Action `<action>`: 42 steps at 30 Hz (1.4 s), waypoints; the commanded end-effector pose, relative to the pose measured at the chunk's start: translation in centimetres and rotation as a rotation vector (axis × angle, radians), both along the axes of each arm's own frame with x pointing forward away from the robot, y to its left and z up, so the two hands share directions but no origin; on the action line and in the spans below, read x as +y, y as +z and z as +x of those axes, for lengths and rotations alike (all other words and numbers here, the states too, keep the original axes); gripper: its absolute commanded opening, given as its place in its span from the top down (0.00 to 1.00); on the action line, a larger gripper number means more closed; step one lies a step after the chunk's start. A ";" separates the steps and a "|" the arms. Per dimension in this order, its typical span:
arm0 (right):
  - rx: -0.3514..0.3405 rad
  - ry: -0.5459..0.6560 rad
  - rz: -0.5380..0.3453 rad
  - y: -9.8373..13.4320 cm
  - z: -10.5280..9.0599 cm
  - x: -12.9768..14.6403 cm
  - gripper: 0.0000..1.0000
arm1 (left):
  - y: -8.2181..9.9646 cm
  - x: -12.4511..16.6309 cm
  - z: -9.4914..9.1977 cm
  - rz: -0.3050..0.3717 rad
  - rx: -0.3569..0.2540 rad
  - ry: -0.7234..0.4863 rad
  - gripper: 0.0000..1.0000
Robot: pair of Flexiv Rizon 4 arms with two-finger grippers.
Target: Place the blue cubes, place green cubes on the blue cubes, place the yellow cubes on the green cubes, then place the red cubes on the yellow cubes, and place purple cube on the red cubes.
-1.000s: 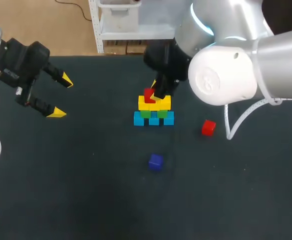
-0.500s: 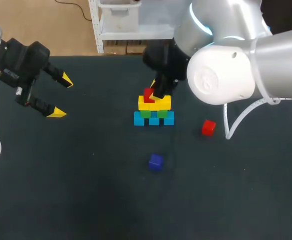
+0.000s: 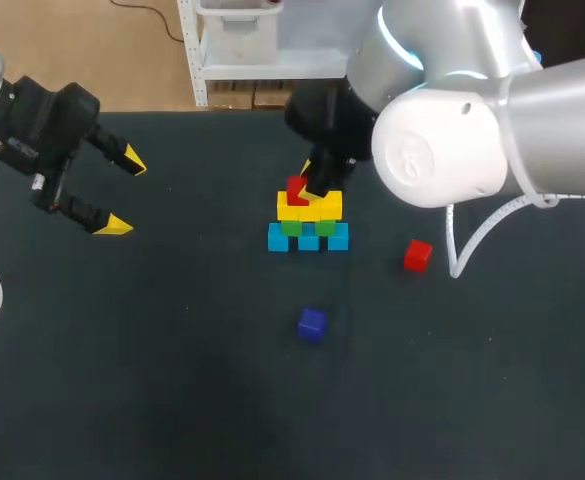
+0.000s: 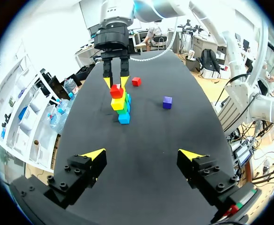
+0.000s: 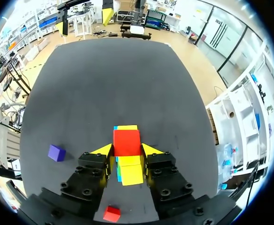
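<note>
Noted right gripper (image 5: 127, 151) clamped on small red cube (image 5: 126, 142), yellow tips pressing both sides; cube sitting atop yellow cubes (image 3: 310, 207), over green cubes (image 3: 307, 228) and blue cubes (image 3: 308, 239). Logged second loose red cube (image 3: 418, 255) at 4 o'clock of blue cubes, purple cube (image 3: 312, 324) at 6. Found left gripper (image 3: 122, 192) well off at 9 o'clock, fingers spread wide.
</note>
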State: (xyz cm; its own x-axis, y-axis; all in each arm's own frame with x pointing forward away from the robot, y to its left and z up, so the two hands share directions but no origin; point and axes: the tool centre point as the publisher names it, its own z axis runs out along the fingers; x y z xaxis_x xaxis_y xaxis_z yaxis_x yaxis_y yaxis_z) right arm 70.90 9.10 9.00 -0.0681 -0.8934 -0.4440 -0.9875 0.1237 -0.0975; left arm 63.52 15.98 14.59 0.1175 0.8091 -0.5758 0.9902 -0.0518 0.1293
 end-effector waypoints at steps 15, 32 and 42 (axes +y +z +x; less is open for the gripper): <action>0.007 0.002 0.003 -0.1 0.3 0.0 0.73 | -0.1 0.1 0.0 -0.003 -0.003 -0.002 0.00; 0.012 0.000 0.004 -0.2 0.2 0.0 0.64 | -0.1 0.1 0.0 -0.003 -0.003 -0.002 0.00; 0.014 0.000 0.006 -0.2 0.2 0.0 0.58 | -0.1 0.1 0.0 -0.003 -0.003 -0.002 0.00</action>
